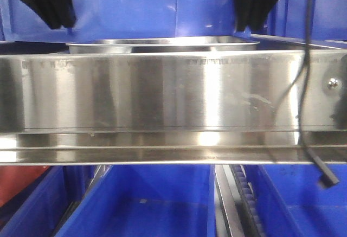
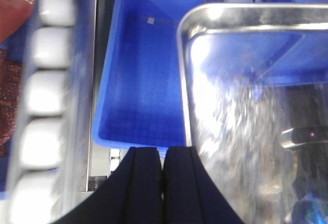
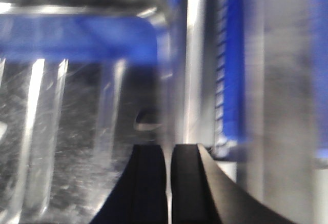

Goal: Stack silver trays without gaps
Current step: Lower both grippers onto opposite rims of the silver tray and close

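Note:
A shiny silver tray (image 1: 162, 44) lies on the shelf behind the steel rail; only its rim shows in the front view, so I cannot tell if it is one tray or a stack. In the left wrist view the tray (image 2: 246, 106) fills the right side, and my left gripper (image 2: 163, 152) is shut and empty just left of its left rim. In the right wrist view the tray (image 3: 77, 131) fills the left side, and my right gripper (image 3: 169, 152) is shut, with a hairline gap, over its right rim. In the front view both the left gripper (image 1: 60, 23) and the right gripper (image 1: 248, 26) hang above the tray ends.
A long steel shelf rail (image 1: 162, 90) with a screw (image 1: 333, 83) spans the front. Blue bins (image 1: 146, 204) sit below, and one (image 2: 143, 80) lies left of the tray. White rollers (image 2: 48, 96) run along the left. A black cable (image 1: 303, 112) hangs over the rail at right.

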